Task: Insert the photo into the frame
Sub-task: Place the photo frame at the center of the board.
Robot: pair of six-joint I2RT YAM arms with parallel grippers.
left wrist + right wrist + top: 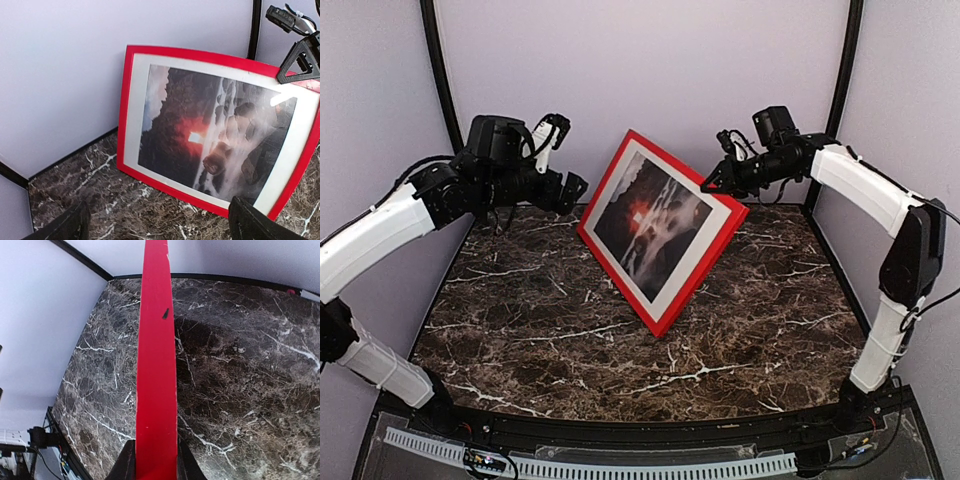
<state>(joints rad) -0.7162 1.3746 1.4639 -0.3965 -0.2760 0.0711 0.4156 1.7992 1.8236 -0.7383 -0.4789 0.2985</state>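
Our right fingers (125, 467) are mostly cut off at the bottom of the wrist view, but we can see them clamped on either side of the red frame (156, 390) rail. The photo (652, 225) sits inside behind a white mat (136, 115), its edges hidden. Our left fingers (67, 225) gape wide and touch nothing. The frame stands well ahead of them, tilted on the tabletop (520, 320).

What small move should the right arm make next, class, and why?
Probably ease the frame down flat onto the table before letting go. The photo already sits inside it, the frame stands tilted on its lower edge, only the right tool grips its top rail, and the left tool hangs open, apart from it.
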